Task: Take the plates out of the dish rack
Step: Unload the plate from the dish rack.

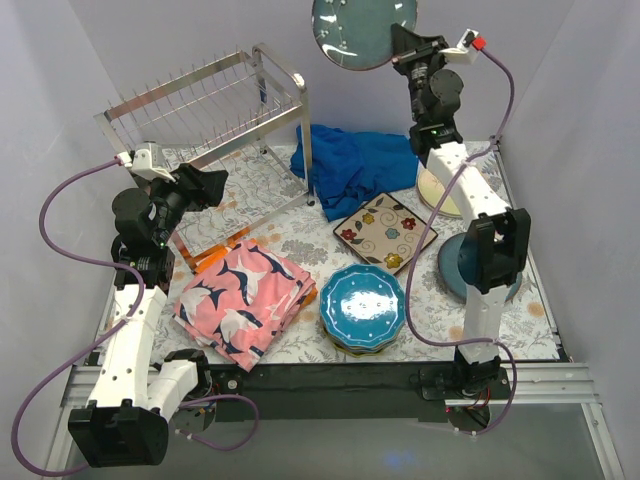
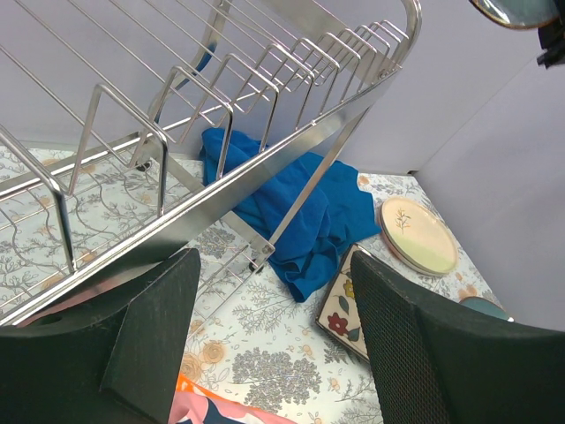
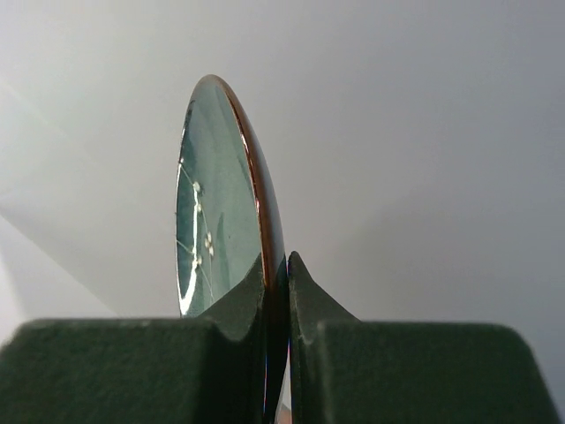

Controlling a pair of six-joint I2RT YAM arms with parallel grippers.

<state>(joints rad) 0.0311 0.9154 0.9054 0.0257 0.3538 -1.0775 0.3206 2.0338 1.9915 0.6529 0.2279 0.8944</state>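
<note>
Teal glossy plate [image 1: 362,30], copper-rimmed, upright, clamped at its edge by right end effector [image 3: 276,274]; left end effector [image 2: 274,265] gapes wide.

Bright, even light (soft shadows)

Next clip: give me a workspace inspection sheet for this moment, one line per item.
Surface: floral-print table cover.
Job's things: dish rack far left, no plates seen in it; teal plate held aloft; teal dotted stack, square floral plate, cream plate and dark blue plate on the table.
Clutter: blue cloth, pink patterned cloth.
Grippers: left gripper open beside the rack; right gripper shut on the teal plate's rim.
Cables: purple cables loop off both arms.
Surroundings: plain pale walls; nothing else seen.
</note>
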